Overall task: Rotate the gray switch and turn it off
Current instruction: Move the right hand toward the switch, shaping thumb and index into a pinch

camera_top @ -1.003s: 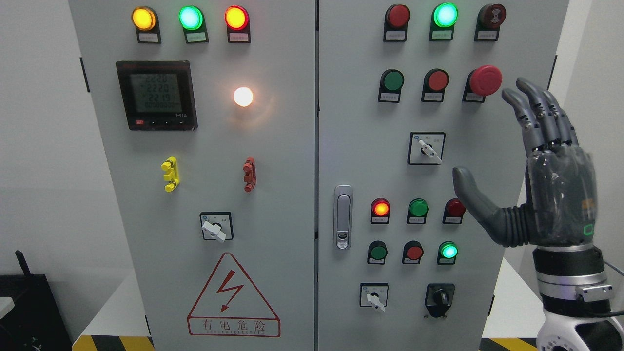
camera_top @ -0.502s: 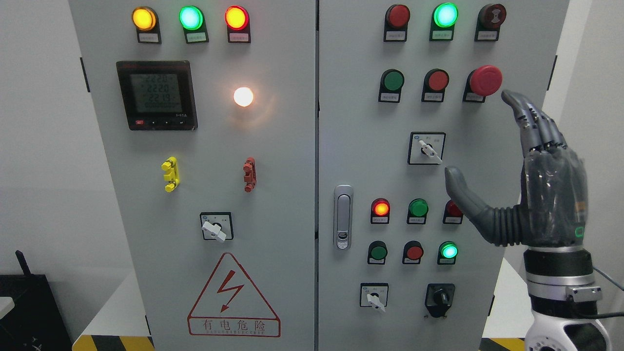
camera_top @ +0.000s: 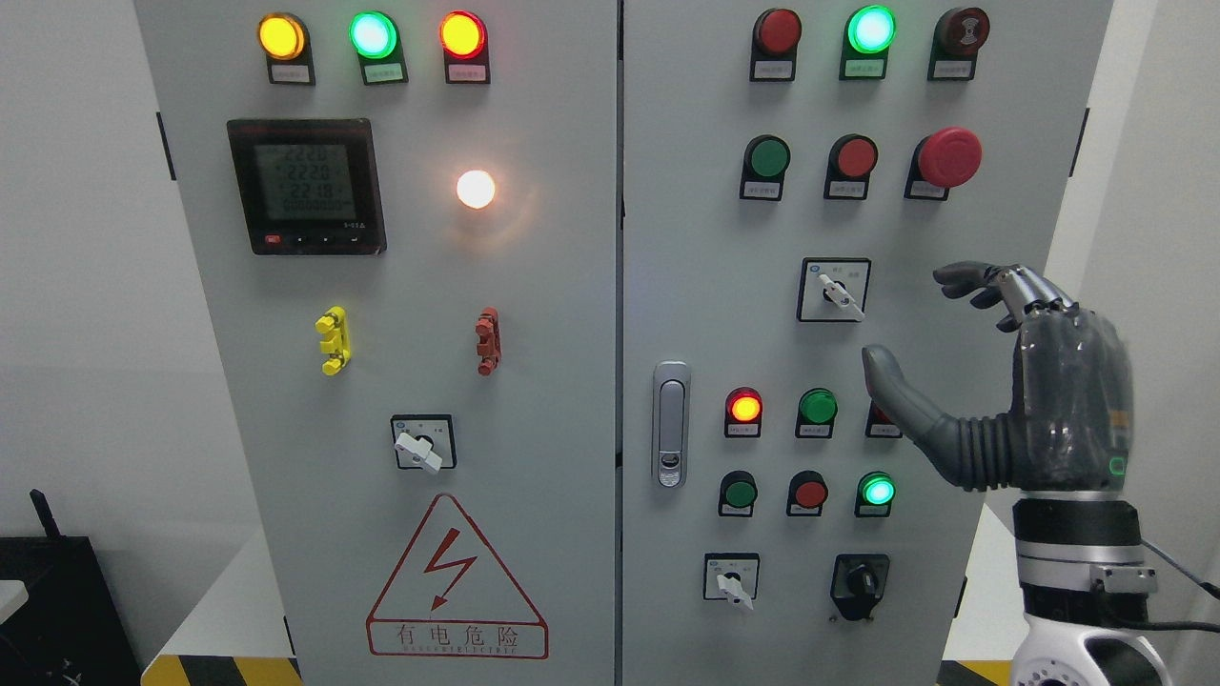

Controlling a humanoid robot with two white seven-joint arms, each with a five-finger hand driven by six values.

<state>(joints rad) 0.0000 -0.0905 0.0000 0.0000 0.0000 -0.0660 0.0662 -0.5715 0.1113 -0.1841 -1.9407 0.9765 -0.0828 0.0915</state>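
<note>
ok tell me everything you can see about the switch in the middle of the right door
The gray switch is a rotary selector on the right cabinet door: a square black-framed gray plate with a small blue mark and tiny print, and a pale lever knob slanting down to the right. Nothing touches it; the right hand hovers just to its right, fingers curled, thumb out.

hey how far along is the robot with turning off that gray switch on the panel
Done: the right hand is raised in front of the right door, level with the gray switch. In hand: its fingers are bent toward the panel with the thumb out, but they are apart from the switch and hold nothing. Left: grasping the lever, which points down-right, and rotating it to off.
</note>
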